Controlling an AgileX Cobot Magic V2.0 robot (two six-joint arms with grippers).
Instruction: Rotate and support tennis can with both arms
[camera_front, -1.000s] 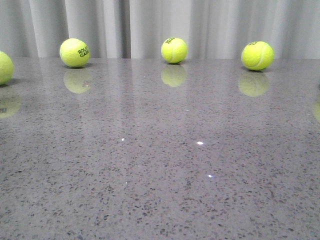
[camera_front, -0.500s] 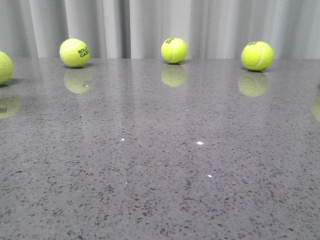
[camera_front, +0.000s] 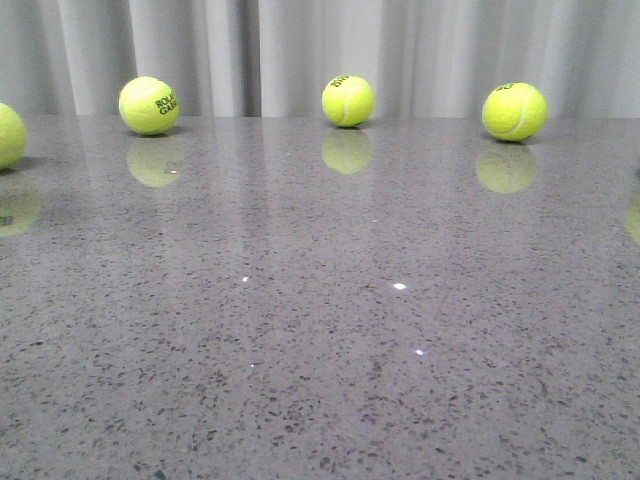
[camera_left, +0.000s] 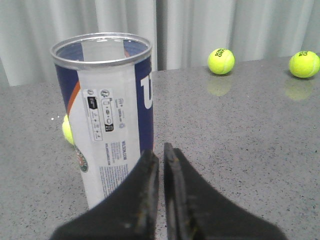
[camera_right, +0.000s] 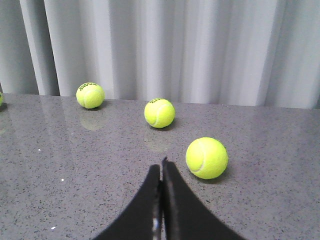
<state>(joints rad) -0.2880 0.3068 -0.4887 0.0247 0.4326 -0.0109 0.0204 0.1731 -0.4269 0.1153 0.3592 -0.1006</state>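
Note:
The tennis can (camera_left: 112, 115) stands upright on the grey table in the left wrist view, open silver rim up, with a white and navy label and an orange stripe. It is out of the front view. My left gripper (camera_left: 161, 150) is shut and empty, its tips just beside the can's lower side, apart from it. My right gripper (camera_right: 161, 167) is shut and empty above the table, with a tennis ball (camera_right: 206, 157) close beside its tips. Neither arm shows in the front view.
Yellow-green tennis balls lie along the table's far edge by the grey curtain (camera_front: 149, 105) (camera_front: 348, 100) (camera_front: 514, 111), and one at the left edge (camera_front: 8, 135). A ball (camera_left: 67, 130) lies behind the can. Two more (camera_right: 159, 113) (camera_right: 90, 95) lie beyond my right gripper.

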